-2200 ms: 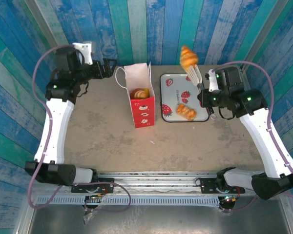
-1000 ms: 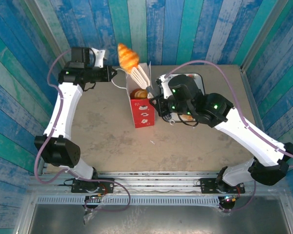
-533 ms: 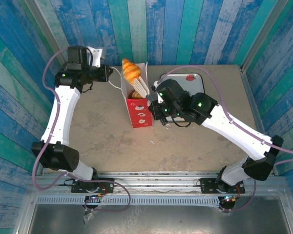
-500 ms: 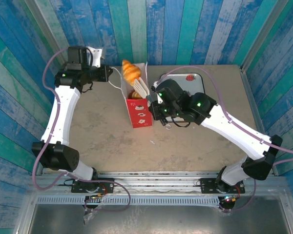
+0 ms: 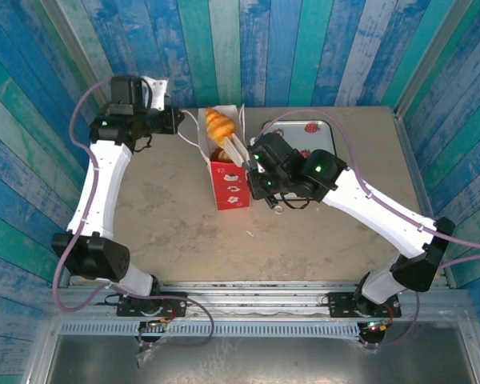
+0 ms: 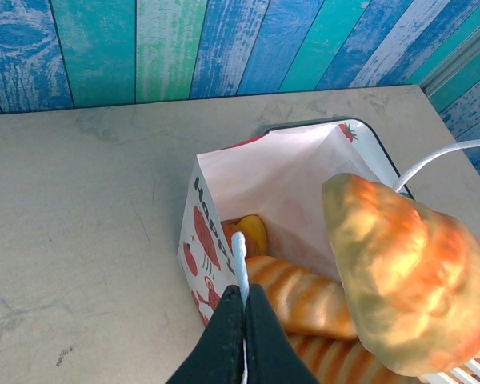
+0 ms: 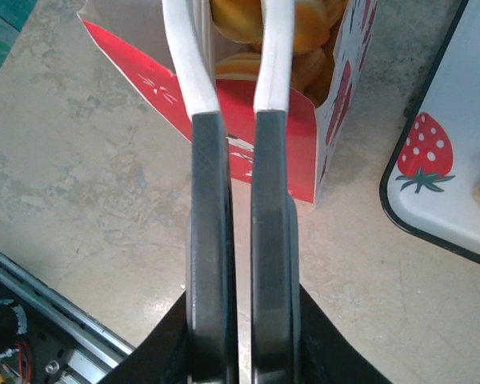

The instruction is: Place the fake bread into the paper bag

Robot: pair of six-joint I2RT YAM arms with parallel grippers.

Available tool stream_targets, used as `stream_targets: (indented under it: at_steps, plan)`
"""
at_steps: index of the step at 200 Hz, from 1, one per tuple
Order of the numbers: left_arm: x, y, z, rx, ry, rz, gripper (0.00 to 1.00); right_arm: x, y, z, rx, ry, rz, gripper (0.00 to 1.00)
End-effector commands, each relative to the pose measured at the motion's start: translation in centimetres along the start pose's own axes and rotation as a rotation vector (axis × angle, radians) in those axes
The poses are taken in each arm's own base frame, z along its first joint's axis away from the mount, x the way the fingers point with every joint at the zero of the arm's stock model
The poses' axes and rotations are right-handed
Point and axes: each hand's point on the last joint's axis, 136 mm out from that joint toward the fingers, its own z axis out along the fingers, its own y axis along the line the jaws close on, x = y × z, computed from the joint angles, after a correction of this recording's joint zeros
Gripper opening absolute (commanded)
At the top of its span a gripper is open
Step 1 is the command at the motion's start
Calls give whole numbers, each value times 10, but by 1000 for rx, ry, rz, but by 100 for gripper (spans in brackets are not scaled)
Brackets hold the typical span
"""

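Note:
The paper bag (image 5: 233, 181) stands upright mid-table, red below and white above, with several glossy buns and rolls (image 6: 304, 298) inside it. My left gripper (image 5: 178, 120) is shut on the bag's thin white loop handle (image 6: 240, 258), and its closed black fingers (image 6: 260, 340) pinch the cord beside the bag's rim (image 6: 194, 210). My right gripper (image 5: 253, 162) is shut on a pair of tongs (image 7: 236, 72) with black handles and white tips. The tongs hold a golden-orange croissant (image 5: 218, 124) at the bag's open mouth. The same croissant (image 6: 416, 272) looms large just over the opening.
The white strawberry-print tray (image 5: 308, 126) lies right of the bag, partly under my right arm, and its black-edged corner (image 7: 464, 168) shows close to the bag (image 7: 272, 148). Blue and green plank walls close the table's back and sides. Bare tabletop (image 5: 176, 216) lies in front of the bag.
My right arm carried the croissant from above the tray leftwards over the bag, then lowered it to the bag's mouth. My left gripper moved down a little and closed on the bag's handle.

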Motion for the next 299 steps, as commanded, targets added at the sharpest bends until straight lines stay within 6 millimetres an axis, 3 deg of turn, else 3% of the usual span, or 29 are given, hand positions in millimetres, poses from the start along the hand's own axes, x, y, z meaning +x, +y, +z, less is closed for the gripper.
stream_targets:
  at_steps: [1,104,141,162,189,219,247,282,299]
  plan:
    - [-10,-8,-23,-3,-60,40,0,-8,1,-11,4,-36,-9,32]
    - [-11,-8,-20,3,-59,33,0,-17,6,-12,-10,-66,-14,48]
    - [-11,-9,-20,9,-60,33,0,-22,9,-14,-21,-80,-16,48]
    - [-10,-9,-20,12,-63,32,6,-28,19,-21,-82,-109,-22,48]
    - [-13,-11,-23,14,-79,32,13,-43,36,-42,-190,-184,-17,48]
    - [-18,-10,-29,-8,-97,37,19,-59,39,-72,-229,-275,-21,48]
    - [-23,-10,-37,-28,-134,43,35,-74,39,-103,-249,-354,-32,48]
    - [-30,-9,-49,-57,-188,50,46,-87,22,-143,-220,-446,-22,48]
    - [-32,-8,-57,-81,-227,54,61,-91,4,-161,-189,-477,6,47]
